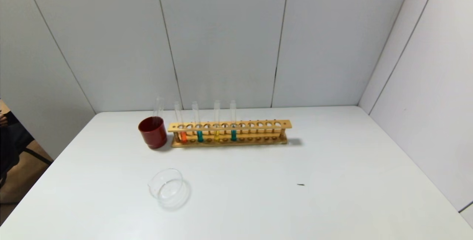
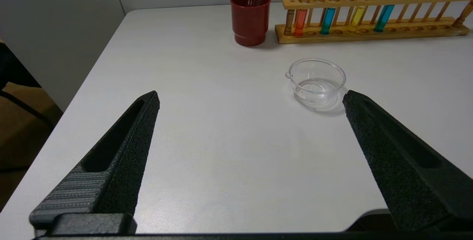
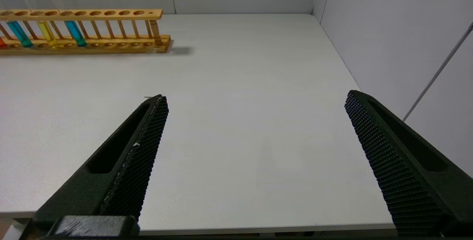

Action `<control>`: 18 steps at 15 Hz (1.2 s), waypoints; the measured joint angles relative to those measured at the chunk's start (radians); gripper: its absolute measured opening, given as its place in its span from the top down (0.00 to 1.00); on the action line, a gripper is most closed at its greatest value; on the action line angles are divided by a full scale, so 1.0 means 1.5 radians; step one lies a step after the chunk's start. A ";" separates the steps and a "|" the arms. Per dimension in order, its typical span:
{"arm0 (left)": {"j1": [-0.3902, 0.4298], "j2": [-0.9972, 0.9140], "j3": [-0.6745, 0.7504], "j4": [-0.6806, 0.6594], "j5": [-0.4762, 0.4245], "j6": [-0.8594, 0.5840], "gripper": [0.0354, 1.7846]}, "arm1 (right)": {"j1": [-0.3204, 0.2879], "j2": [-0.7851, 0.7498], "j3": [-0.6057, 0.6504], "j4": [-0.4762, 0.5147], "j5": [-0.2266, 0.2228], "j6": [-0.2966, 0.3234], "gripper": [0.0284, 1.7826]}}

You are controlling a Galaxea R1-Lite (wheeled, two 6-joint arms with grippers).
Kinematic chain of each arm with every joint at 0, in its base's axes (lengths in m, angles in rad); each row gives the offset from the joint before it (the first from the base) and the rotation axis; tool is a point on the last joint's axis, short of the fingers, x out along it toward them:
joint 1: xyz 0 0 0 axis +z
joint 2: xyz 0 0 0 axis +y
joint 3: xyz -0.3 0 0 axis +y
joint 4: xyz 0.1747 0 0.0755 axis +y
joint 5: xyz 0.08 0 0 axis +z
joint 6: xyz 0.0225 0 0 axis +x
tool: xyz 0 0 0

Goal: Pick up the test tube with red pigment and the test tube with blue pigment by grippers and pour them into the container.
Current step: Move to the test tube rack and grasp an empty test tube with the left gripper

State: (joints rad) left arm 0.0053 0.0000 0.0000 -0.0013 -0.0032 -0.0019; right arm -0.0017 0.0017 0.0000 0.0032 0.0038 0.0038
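The test tube with red pigment (image 1: 183, 136) stands at the left end of a wooden rack (image 1: 258, 124); it also shows in the left wrist view (image 2: 300, 22). The test tube with blue pigment (image 1: 233, 135) stands fourth from the left, also seen in both wrist views (image 2: 383, 17) (image 3: 75, 33). The clear glass container (image 1: 168, 188) sits on the table in front of the rack's left end (image 2: 317, 81). Neither gripper shows in the head view. My left gripper (image 2: 251, 98) is open and empty, short of the container. My right gripper (image 3: 255, 96) is open and empty over the table's near right part.
A dark red cup (image 1: 153, 132) with a clear tube in it stands just left of the rack. A teal tube (image 1: 200, 136) and a yellow tube (image 1: 216, 136) stand between the red and blue ones. A small dark speck (image 1: 300, 184) lies on the white table. Grey walls close the back and right.
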 joint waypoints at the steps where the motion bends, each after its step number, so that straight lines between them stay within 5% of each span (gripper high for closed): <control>1: 0.000 0.000 0.000 0.000 0.000 0.000 0.02 | 0.000 0.000 0.000 0.000 0.000 0.000 0.02; 13: -0.002 0.000 -0.008 0.006 -0.006 0.030 0.02 | 0.000 0.000 0.000 0.000 0.000 0.000 0.02; 18: 0.000 0.049 -0.224 0.118 -0.064 0.029 0.02 | 0.000 0.000 0.000 0.000 0.000 0.000 0.02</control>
State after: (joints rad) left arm 0.0051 0.0730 -0.3357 0.1755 -0.0985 0.0421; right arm -0.0017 0.0019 0.0000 0.0028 0.0038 0.0043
